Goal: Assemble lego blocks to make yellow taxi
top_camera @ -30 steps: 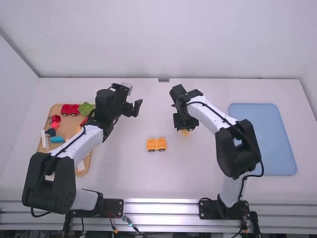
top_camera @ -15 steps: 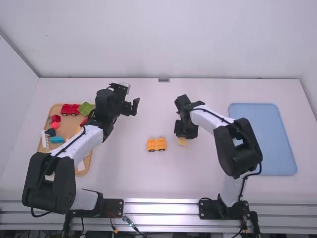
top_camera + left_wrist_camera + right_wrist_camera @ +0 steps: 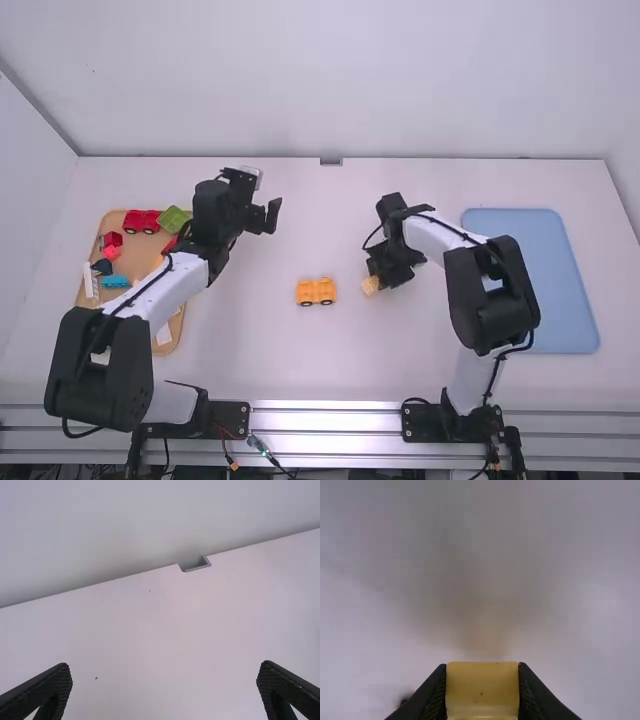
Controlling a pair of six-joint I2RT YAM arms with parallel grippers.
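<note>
- Yellow block (image 3: 482, 692), one: held between fingers of right end effector (image 3: 482, 667).
- Orange wheeled base (image 3: 316, 291), one: stood near, to its left.
- Left end effector (image 3: 165, 667): wide, empty.
- Joining wanted squared edges, straight pressing.

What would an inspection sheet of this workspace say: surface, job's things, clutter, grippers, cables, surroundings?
surface: white table, small dark specks
job's things: yellow car base on its wheels; yellow block held, near the base
clutter: tray of mixed pieces, including red car; blue mat
grippers: left open, empty; right closed on the block
cables: black cables along both arms; wires with connector at front rail
surroundings: white walls
</note>
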